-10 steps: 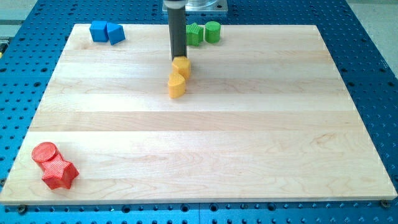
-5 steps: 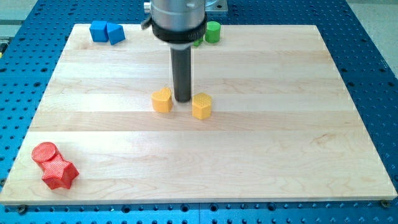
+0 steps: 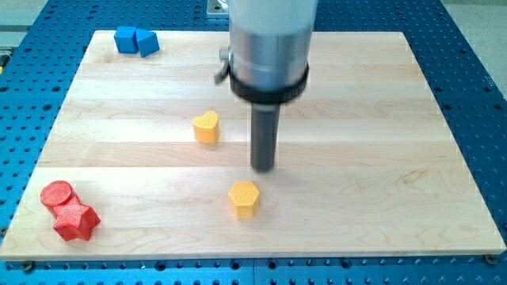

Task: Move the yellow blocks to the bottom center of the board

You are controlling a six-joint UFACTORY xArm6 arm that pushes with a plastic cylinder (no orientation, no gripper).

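Note:
A yellow hexagonal block [image 3: 244, 198] lies low on the board, a little left of centre. A yellow heart-shaped block [image 3: 206, 127] lies higher up, left of centre. My tip [image 3: 263, 168] stands on the board just above and to the right of the hexagonal block, with a small gap between them. The heart block is well to the tip's upper left. The arm's body [image 3: 269, 43] hides the board's top centre.
Two blue blocks [image 3: 135, 40] sit together at the board's top left. A red cylinder [image 3: 56, 193] and a red star-shaped block [image 3: 76, 221] sit together at the bottom left. The wooden board [image 3: 396, 158] rests on a blue perforated table.
The hexagonal yellow block has slid down and left towards the board's bottom. My tip has moved down and right after it. The heart block has stayed put. The arm now covers the green blocks.

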